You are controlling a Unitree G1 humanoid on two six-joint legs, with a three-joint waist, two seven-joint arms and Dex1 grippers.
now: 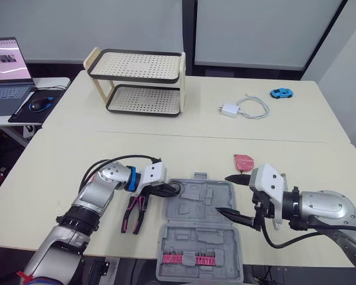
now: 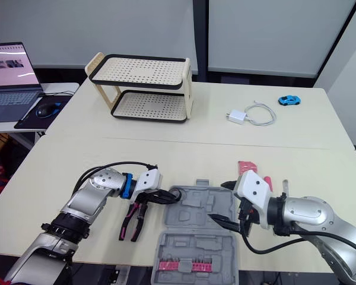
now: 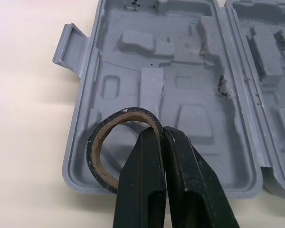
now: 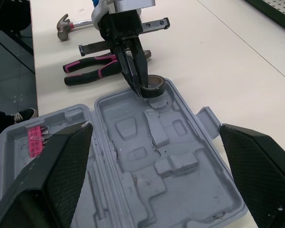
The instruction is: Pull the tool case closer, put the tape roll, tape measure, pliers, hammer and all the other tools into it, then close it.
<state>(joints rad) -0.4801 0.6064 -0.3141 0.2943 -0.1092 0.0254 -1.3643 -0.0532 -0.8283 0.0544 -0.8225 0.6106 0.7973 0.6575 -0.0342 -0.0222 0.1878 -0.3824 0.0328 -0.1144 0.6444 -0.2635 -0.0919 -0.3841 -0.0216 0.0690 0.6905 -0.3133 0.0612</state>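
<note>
Standing at the front edge of the pale table [image 1: 296,148], the grey tool case [image 1: 196,234] lies open. The left gripper [image 1: 172,190] is pinched tight on the black tape roll [image 4: 153,88] at the case's corner nearest the pliers [image 1: 133,214], which lie just beside it. The right gripper [image 1: 222,193] hangs over the case's other side, fingers spread wide. A hammer [image 4: 80,23] lies beyond the pliers. Farther back are a two-tier rack [image 1: 139,80], a white charger [image 1: 229,110] and a blue toy car [image 1: 280,93]. A laptop [image 1: 9,71] sits on a side desk.
</note>
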